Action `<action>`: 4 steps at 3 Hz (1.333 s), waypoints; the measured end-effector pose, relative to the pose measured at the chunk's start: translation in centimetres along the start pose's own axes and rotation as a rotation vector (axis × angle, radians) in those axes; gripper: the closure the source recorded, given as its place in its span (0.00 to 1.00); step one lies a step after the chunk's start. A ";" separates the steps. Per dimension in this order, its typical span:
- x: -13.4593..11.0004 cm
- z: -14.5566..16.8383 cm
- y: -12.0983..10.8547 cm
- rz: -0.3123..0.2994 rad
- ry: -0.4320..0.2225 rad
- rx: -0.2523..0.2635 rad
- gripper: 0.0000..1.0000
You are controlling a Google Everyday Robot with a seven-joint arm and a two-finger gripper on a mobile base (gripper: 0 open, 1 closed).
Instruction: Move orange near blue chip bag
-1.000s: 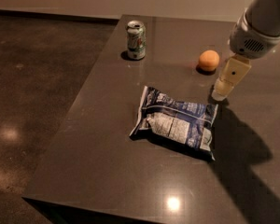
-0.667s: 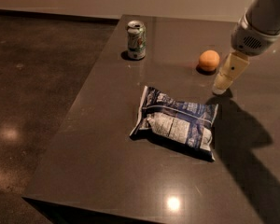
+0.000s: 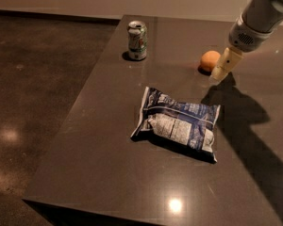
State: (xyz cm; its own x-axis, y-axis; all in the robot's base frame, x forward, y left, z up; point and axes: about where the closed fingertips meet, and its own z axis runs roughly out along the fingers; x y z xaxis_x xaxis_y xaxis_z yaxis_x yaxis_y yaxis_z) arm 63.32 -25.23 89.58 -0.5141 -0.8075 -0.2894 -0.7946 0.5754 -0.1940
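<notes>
The orange [image 3: 209, 60] sits on the dark table [image 3: 108, 164] toward the back right, upright and free. The blue chip bag [image 3: 179, 123] lies flat in the middle of the table, in front of and left of the orange. My gripper [image 3: 222, 68] comes down from the upper right on a grey arm, its pale fingers just right of the orange and close to it, near the table surface. Nothing is seen held in it.
A green-and-silver soda can [image 3: 137, 40] stands at the back left of the table. The table's left edge [image 3: 80, 112] drops to a dark polished floor [image 3: 33, 79]. The arm's shadow falls across the table's right side.
My gripper has moved back along the table, from beside the bag's far right corner to right next to the orange. The orange, bag and can have not moved.
</notes>
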 end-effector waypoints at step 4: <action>-2.1 4.8 -3.3 0.060 -0.041 -0.045 0.15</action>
State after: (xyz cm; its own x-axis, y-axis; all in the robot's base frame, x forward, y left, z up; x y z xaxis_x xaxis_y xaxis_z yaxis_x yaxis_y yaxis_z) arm 68.57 -24.79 86.38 -0.5487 -0.7649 -0.3374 -0.7766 0.6158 -0.1330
